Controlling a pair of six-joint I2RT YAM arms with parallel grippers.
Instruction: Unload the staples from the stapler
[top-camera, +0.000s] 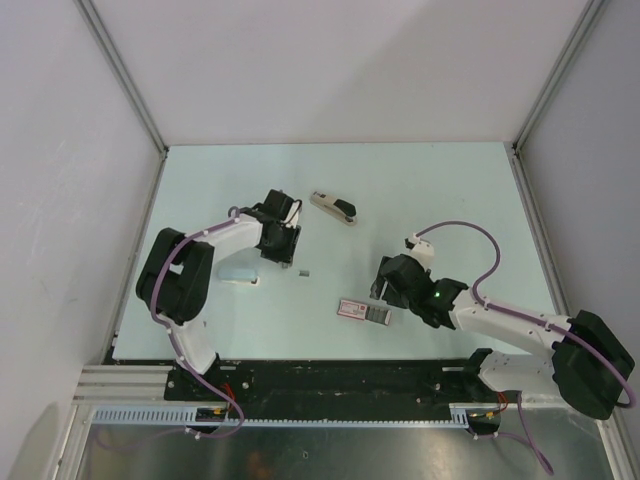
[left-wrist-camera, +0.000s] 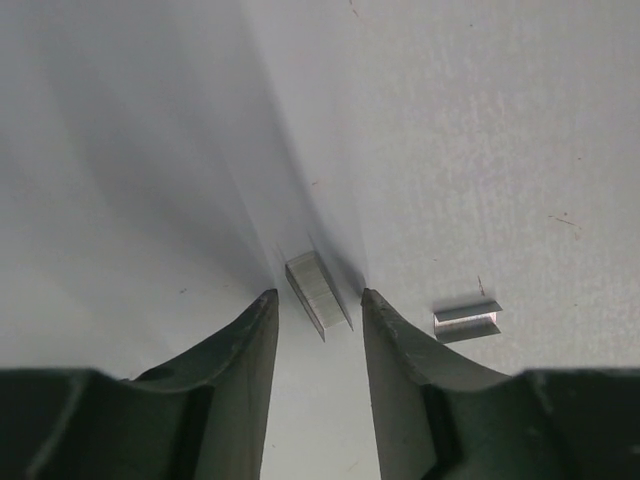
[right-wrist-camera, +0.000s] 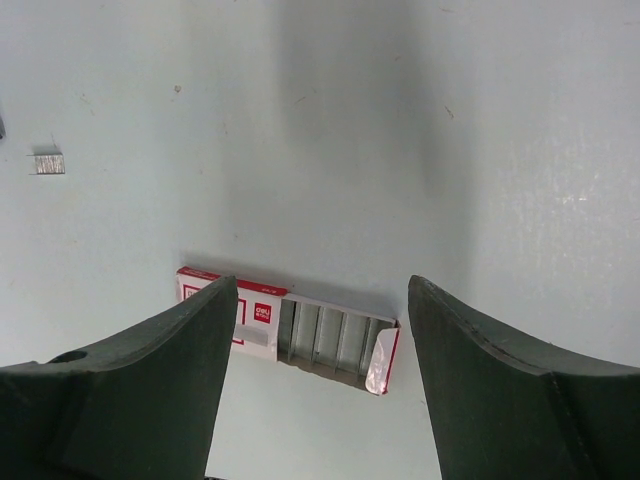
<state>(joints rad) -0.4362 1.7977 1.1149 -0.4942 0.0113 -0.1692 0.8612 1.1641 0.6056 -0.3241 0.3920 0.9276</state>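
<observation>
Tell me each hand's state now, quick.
Left hand: open, straddling the staples, not touching.
Right hand: open, empty, over the staple box.

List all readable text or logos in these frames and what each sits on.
"deli" (blurred, best guess): white letters on a red patch on the staple box.
Smaller print under that logo: too small to read.
No legible mark on the stapler.
</observation>
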